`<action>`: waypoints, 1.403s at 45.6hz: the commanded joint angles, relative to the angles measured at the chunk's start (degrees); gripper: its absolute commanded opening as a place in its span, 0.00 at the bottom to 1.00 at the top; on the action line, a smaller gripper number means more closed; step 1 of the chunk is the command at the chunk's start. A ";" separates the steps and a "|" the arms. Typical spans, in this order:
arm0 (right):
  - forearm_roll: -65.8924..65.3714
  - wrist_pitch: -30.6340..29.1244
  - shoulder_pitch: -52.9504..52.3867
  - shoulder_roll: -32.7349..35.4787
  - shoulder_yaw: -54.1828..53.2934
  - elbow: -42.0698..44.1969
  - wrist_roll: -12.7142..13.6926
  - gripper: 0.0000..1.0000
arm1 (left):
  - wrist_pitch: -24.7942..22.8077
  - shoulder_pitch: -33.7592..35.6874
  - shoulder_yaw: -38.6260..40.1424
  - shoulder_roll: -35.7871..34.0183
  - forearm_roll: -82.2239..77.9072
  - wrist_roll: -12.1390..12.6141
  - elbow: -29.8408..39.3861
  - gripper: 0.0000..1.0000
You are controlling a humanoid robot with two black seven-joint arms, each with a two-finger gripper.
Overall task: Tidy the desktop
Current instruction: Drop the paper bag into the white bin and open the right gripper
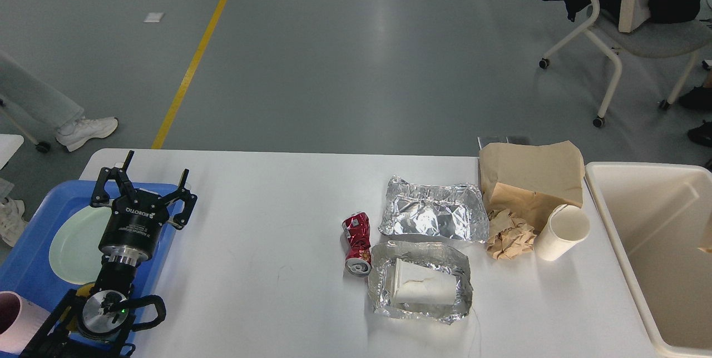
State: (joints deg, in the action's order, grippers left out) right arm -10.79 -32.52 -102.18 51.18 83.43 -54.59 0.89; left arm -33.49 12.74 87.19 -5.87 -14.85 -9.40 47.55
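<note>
Desktop (267,247) filling lower view, long axis lying left-right; left gripper (146,180) hovering over blue tray (28,258), fingers spread wide, holding nothing; right gripper out of view

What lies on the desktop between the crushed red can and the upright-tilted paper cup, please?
In the head view, two pieces of foil and a crumpled brown paper ball lie between the red can and the paper cup on the desktop.

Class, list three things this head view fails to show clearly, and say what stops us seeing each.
1. Right hand: not in the head view at all, so its state is unknown.
2. Cream bin: cut off by the right and bottom edges, and most of its floor is unseen.
3. Pink cup: cut off by the left edge and partly hidden by the left arm; its contents are unseen.
</note>
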 commanded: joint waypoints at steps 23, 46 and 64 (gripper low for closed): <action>-0.02 24.16 69.30 -23.32 -38.16 54.42 2.01 0.00 | 0.00 0.10 0.00 -0.01 0.00 0.00 0.00 0.96; -0.02 29.27 74.23 -28.42 -42.03 54.15 2.36 0.00 | 0.00 0.10 0.00 -0.01 0.00 0.00 0.00 0.96; -0.02 29.36 75.28 -29.39 -42.56 54.24 2.27 0.00 | 0.00 0.10 0.00 -0.01 0.00 0.00 0.00 0.96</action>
State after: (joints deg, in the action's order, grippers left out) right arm -10.82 -3.43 -27.11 21.91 41.22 -0.52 3.26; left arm -33.49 12.83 87.19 -5.88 -14.85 -9.41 47.55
